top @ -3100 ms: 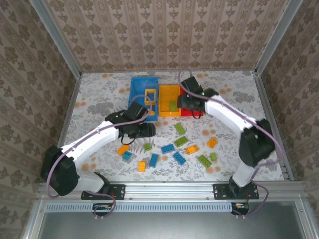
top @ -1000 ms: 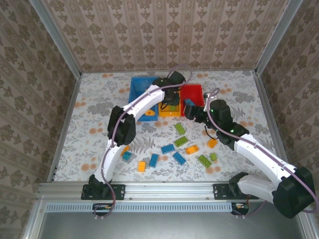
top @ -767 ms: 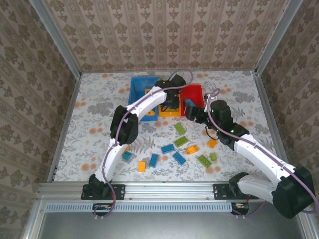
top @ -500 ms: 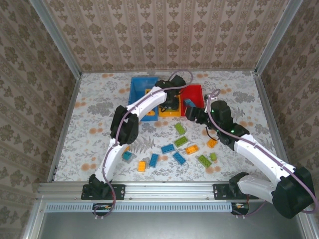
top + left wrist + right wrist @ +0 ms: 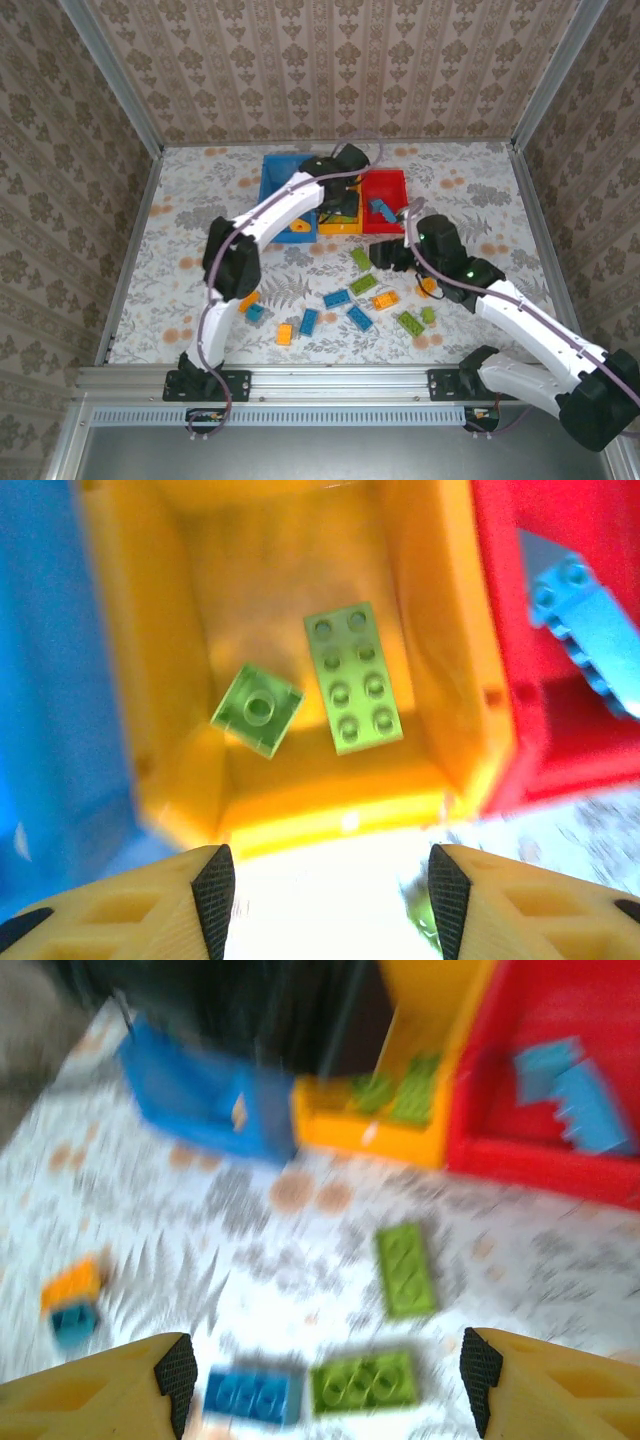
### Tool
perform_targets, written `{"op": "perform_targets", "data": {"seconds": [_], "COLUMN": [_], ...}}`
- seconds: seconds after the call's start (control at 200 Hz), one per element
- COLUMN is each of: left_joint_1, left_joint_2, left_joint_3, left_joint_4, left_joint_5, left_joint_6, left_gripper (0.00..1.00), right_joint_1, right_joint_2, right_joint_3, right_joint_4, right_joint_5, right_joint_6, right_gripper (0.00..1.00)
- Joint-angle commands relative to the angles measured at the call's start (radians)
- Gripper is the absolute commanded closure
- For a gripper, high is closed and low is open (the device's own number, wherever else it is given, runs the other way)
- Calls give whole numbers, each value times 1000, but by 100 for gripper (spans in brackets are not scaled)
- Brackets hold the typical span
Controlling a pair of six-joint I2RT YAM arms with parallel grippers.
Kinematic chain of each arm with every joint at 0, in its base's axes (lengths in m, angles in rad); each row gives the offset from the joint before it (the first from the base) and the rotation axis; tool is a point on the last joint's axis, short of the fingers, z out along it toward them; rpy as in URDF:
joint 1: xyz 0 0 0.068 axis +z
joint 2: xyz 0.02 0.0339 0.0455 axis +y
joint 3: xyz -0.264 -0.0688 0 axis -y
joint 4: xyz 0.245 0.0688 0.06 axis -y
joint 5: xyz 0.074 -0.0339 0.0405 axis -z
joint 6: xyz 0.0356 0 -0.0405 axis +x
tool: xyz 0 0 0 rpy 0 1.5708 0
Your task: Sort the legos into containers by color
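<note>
Three containers stand side by side at the back: a blue bin (image 5: 274, 190), an orange-yellow bin (image 5: 160, 680) and a red bin (image 5: 388, 188). My left gripper (image 5: 325, 900) hangs open over the orange-yellow bin's near wall, with nothing between its fingers. Inside that bin lie a long green lego (image 5: 352, 677) and a small tilted green lego (image 5: 257, 708). A blue lego (image 5: 590, 615) rests in the red bin. My right gripper (image 5: 325, 1390) is open and empty above loose legos on the table: a green one (image 5: 405, 1270), another green one (image 5: 365, 1380) and a blue one (image 5: 250, 1395).
Several more orange, blue and green legos are scattered over the table's middle, from an orange one (image 5: 246, 300) on the left to another orange one (image 5: 426, 287) on the right. An orange piece (image 5: 297, 226) lies in the blue bin. The left arm (image 5: 265, 215) stretches across the left half.
My left gripper has opened over the orange-yellow bin, and the small green lego now lies inside. My right arm has drawn back from the red bin toward the loose legos.
</note>
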Motion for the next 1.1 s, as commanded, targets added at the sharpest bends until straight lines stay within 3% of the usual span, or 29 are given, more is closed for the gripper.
{"op": "perform_targets", "data": {"seconds": [0.0,0.1,0.21,0.375,0.505,0.635,0.845,1.095], "left_joint_1": [-8,-14,-40,-58,-66,-70,-75,-81], "left_joint_2": [-268,-521,-792,-1184,-1364,-1431,-1400,-1359], "left_joint_3": [-233,-533,-779,-1044,-1127,-1161,-1173,-1153], "left_joint_4": [136,295,342,237,123,97,164,186], "left_joint_5": [20,127,219,305,319,307,299,302], "left_joint_6": [-45,-21,-3,-42,-106,-137,-154,-128], "left_gripper": [41,36,35,31,29,29,29,29], "right_joint_1": [108,169,205,263,300,316,323,332], "right_joint_2": [7,66,164,350,493,579,669,735], "right_joint_3": [28,52,90,167,227,257,284,290], "right_joint_4": [-206,-289,-332,-388,-441,-463,-480,-443], "right_joint_5": [-30,-39,-44,-58,-38,-11,69,77], "right_joint_6": [-101,-74,-56,-68,-76,-72,-69,-64], "right_gripper": [27,29,29,29,29,29,30,49]}}
